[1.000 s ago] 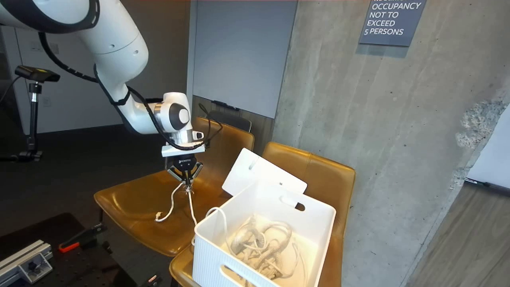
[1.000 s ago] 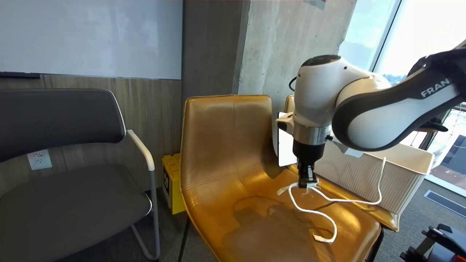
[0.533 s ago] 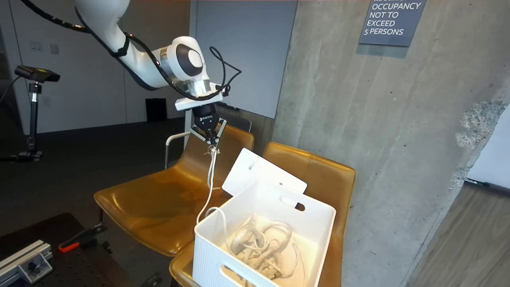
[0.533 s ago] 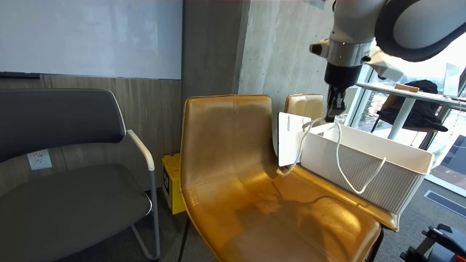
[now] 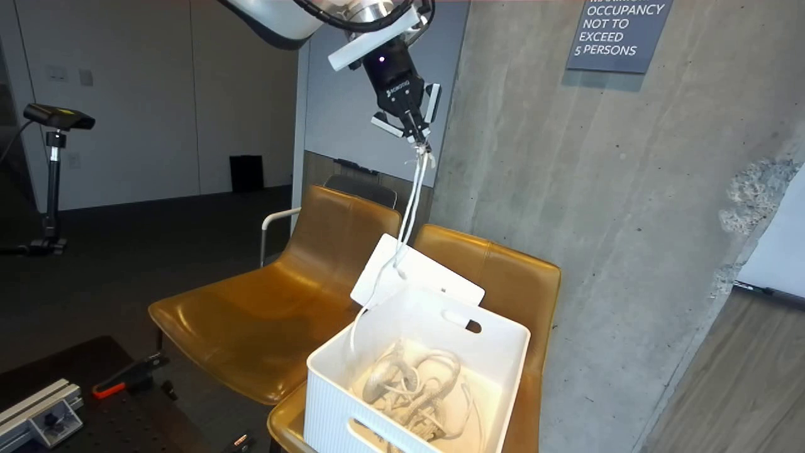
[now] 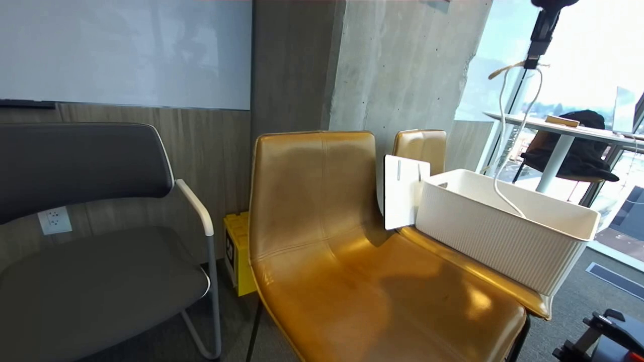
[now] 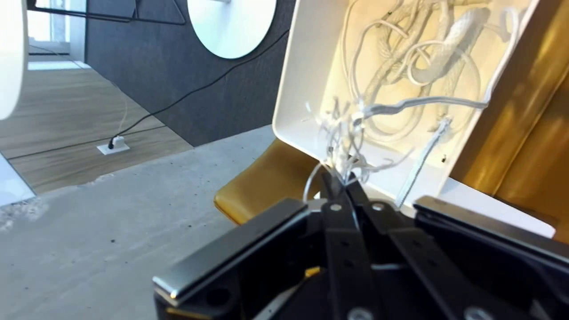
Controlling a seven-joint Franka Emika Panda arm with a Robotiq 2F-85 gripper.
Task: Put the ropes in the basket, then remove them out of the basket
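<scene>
Now my gripper [image 5: 420, 143] is raised well above the basket [image 5: 330, 402]; one second ago it was down near the seat of the brown chair [image 5: 245, 327] that stands beside the basket. The rope [image 5: 410, 211] comes up with it: the loop which was hanging outside the basket is gone from there, and one strand now descends to the inner side of the basket's rim. Other ropes [image 5: 427, 399] already lie tangled on the floor of the basket; if this strand joins them, I cannot tell. My jaws stand pressed together, with only the rope pinched between them. Because I move from the chair to the basket, I judge that I am in the first half of the task, the putting in; probably I need next only to lower and let go, and the removing comes after. The wrist view shows what is too small elsewhere: a frayed end [image 7: 340, 155] of my rope, which spreads just beyond my grip; however, it does not show well how high I am over the basket. In both exterior views this height is easier to see, but in an exterior view the near wall [image 6: 483, 241] of the basket hides the tangled ropes, while a tan end [image 6: 503, 70] is visible there, sticking out sideways.
</scene>
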